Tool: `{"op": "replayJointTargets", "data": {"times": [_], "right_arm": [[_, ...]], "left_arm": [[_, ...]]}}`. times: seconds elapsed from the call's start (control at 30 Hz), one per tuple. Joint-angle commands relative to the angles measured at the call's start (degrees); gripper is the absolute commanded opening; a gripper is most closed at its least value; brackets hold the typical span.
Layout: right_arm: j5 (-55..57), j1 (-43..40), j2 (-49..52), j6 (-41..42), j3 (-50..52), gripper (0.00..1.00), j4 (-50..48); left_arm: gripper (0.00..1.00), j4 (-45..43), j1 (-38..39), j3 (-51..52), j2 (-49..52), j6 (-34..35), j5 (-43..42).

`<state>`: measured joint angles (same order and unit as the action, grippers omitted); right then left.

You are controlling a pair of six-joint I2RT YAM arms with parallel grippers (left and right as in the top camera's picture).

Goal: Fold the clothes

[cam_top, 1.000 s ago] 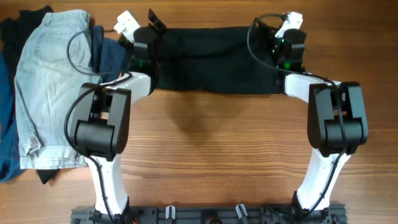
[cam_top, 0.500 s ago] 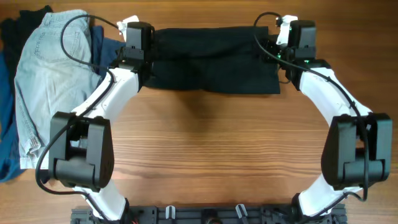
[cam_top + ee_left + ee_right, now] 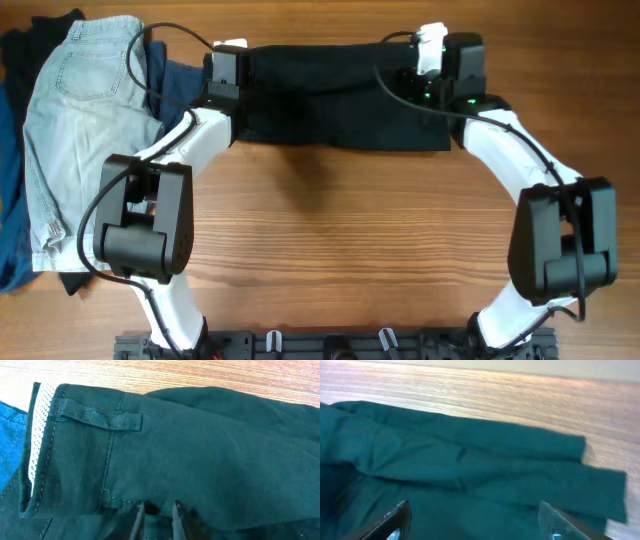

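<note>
Lying in a long band along the far side of the brown wood-grain surface [image 3: 320, 230] is the dark green woven garment [image 3: 340, 95], which reads almost black from overhead. The left wrist view shows its waistband end, with a stitched belt loop [image 3: 100, 416] and a strip of white mesh lining [image 3: 39, 430] along the edge. Bright blue cloth [image 3: 9, 445] lies just beside that end. The left hand [image 3: 158, 508] has its two fingers close together, held just above the garment near the waistband. The right hand [image 3: 474, 512] is over the opposite end with its fingers spread wide, gripping nothing. Beyond it the layered cloth edges lie in steps against bare wood. At the left of the surface, a pale blue denim piece [image 3: 75, 130] lies on top of a pile of navy clothes [image 3: 12, 170].
</note>
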<state>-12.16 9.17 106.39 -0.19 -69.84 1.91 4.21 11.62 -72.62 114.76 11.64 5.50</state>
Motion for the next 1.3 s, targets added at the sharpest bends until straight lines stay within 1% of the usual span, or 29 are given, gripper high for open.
{"op": "replayJointTargets", "data": {"times": [0.0, 0.03, 0.07, 0.17, 0.23, 0.27, 0.4, 0.53, 0.73, 0.93, 1.03, 1.1, 1.2, 1.23, 1.27], "right_arm": [[-3.69, 2.19, 4.33, -0.61, -0.44, 0.67, -2.78], [-4.48, 3.21, 6.03, 0.26, -0.46, 0.59, -4.24], [-4.70, 3.98, 7.06, 0.72, -0.46, 0.56, -5.27], [-5.92, 7.26, 9.51, 2.12, -0.46, 0.31, -8.44], [-5.88, 9.40, 9.84, 2.03, -0.46, 0.25, -9.53], [-5.86, 10.16, 10.05, 1.75, -0.46, 0.24, -10.05], [-5.27, 12.20, 14.19, 1.90, -0.68, 0.22, -14.10], [-5.33, 12.22, 18.62, 1.86, -3.93, 0.21, -14.14], [-4.70, 12.20, 24.17, 1.81, -12.00, 0.20, -14.64], [-0.31, 11.87, 25.42, 1.64, -23.10, 0.20, -14.82], [0.31, 10.60, 25.42, 1.77, -28.22, 0.21, -14.40], [-0.90, 9.44, 25.40, 1.88, -32.24, 0.21, -9.60], [-3.76, 7.78, 25.18, 1.86, -37.51, 0.21, 2.23], [-5.60, 7.26, 24.83, 1.84, -39.32, 0.27, 8.57], [-6.91, 6.95, 24.37, 1.84, -40.63, 0.40, 13.99]], "left_arm": [[0.12, 2.75, 0.00, -0.04, 0.50, -1.95, -1.62], [0.11, 3.82, 0.00, -0.04, 0.48, -2.25, -1.51], [0.11, 4.00, 0.00, -0.04, 0.48, -2.25, -1.49], [0.12, 3.26, -0.02, -0.07, 0.28, -2.23, -1.33], [0.13, 2.38, 0.00, -0.07, -0.04, -2.23, -0.94], [0.14, 1.77, 0.00, -0.07, -0.15, -2.23, -0.96], [0.15, 1.16, 0.24, -0.07, -2.08, -1.77, -0.98], [0.16, 1.36, 0.66, -0.07, -4.61, -1.79, -0.98], [0.17, 2.95, 1.16, -0.07, -5.27, -0.46, -0.98], [0.17, 4.63, 1.31, -0.04, -5.27, -0.46, -1.01], [0.19, 4.61, 1.53, -0.04, -5.27, -0.48, -0.98], [0.20, 4.63, 1.57, -0.04, -5.27, -0.48, -0.98], [0.21, 4.66, 1.57, -0.04, -5.27, -0.46, -1.05], [0.21, 4.72, 1.68, -0.04, -5.25, -0.48, -1.75], [0.20, 5.14, 1.75, -0.04, -5.25, -0.52, -2.51]]}}
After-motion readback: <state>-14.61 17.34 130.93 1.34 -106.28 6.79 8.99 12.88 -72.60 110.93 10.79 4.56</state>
